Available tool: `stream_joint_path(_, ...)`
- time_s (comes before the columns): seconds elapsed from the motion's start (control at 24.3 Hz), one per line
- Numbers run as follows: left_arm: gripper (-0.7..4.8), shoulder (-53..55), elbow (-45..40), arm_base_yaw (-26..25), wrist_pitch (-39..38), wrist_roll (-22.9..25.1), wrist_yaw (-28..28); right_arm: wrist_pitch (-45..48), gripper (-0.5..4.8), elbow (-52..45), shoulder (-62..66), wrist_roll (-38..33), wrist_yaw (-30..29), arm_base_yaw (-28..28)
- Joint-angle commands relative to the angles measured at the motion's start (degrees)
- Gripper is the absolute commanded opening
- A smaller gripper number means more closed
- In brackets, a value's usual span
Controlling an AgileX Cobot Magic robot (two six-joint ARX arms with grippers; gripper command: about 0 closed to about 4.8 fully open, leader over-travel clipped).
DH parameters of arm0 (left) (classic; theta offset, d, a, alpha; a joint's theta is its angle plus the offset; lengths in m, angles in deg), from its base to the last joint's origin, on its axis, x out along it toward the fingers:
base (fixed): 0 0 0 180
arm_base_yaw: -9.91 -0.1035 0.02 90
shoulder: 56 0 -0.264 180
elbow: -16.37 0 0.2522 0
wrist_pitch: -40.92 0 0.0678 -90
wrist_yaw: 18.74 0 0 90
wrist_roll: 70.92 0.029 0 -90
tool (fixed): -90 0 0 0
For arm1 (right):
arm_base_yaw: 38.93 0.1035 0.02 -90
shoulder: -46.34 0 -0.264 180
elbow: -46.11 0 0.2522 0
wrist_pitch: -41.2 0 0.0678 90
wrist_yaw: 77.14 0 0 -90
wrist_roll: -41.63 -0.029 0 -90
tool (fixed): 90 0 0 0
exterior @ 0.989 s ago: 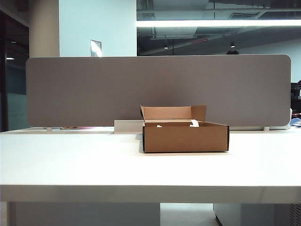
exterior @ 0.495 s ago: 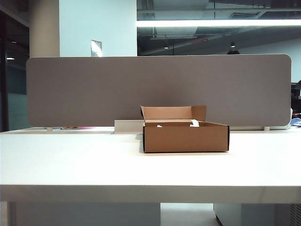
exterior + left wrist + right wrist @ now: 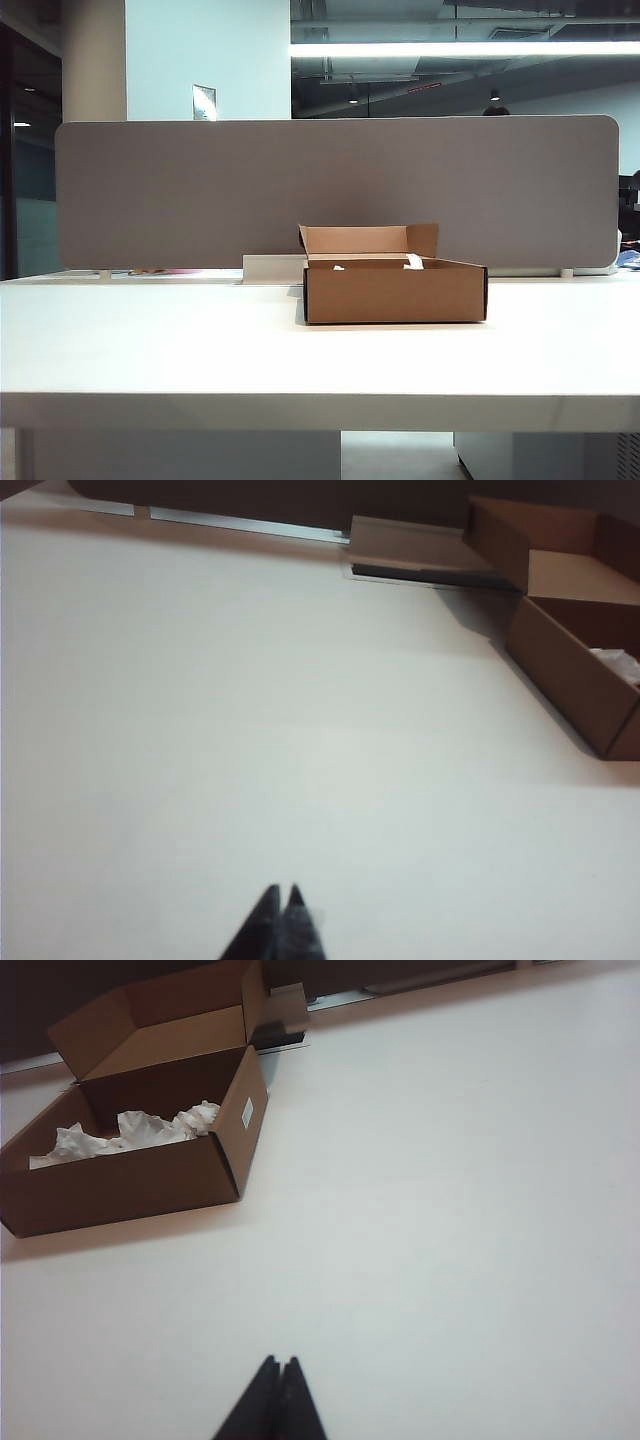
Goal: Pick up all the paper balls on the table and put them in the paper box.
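The brown paper box [image 3: 395, 290] stands on the white table [image 3: 200, 350], right of centre, its rear flaps upright. White paper balls [image 3: 140, 1132] lie inside it; their tops [image 3: 413, 261] just peek over the front wall, and one edge [image 3: 618, 663] shows in the left wrist view. My left gripper [image 3: 283, 892] is shut and empty over bare tabletop, well away from the box [image 3: 575, 675]. My right gripper [image 3: 279, 1362] is also shut and empty, over bare table some way from the box [image 3: 140, 1185]. Neither arm shows in the exterior view.
A grey fabric divider panel [image 3: 330, 190] stands along the table's far edge. A flat white tray-like block [image 3: 272, 268] lies just behind the box's left rear corner, also seen as the block [image 3: 415, 550]. The table's thick front edge [image 3: 320, 412] runs across the foreground.
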Motion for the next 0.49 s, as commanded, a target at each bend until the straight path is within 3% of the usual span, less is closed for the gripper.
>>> stream_joint_path(0.04,-0.06,-1.4,-1.4,-0.7,3.0,0.6,-0.8,0.6,-0.08,-0.3,-0.1,0.0,-0.3,0.0)
stream_joint_path(0.49,-0.06,-6.8,-1.5,-4.3,3.4,0.6,-3.9,0.6,-0.08,-0.3,-0.1,0.0,-0.3,0.0)
